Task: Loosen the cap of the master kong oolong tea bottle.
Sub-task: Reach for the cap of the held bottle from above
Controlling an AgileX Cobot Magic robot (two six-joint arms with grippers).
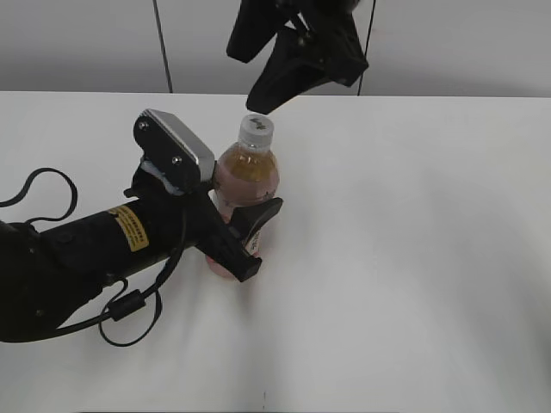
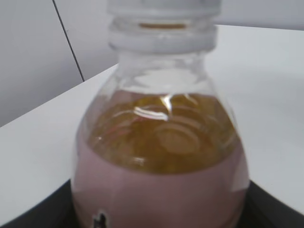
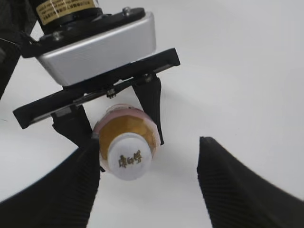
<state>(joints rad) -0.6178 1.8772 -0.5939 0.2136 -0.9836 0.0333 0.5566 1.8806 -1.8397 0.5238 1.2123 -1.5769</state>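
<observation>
The master kong oolong tea bottle [image 1: 245,176] stands upright on the white table, filled with pinkish-amber tea. Its white cap [image 1: 256,128] sits on top; from above in the right wrist view the cap [image 3: 127,158] shows small gold characters. My left gripper [image 1: 251,237] is shut on the bottle's body, one finger on each side. The bottle [image 2: 159,161] fills the left wrist view, with the cap [image 2: 164,7] at the top edge. My right gripper [image 1: 288,73] hangs open above the cap, apart from it; its two fingers [image 3: 149,185] flank empty table, with the cap near the left finger.
The white table [image 1: 413,241] stretches to a grey wall at the back. The left arm and its looping black cable [image 1: 129,314] lie across the table's left front.
</observation>
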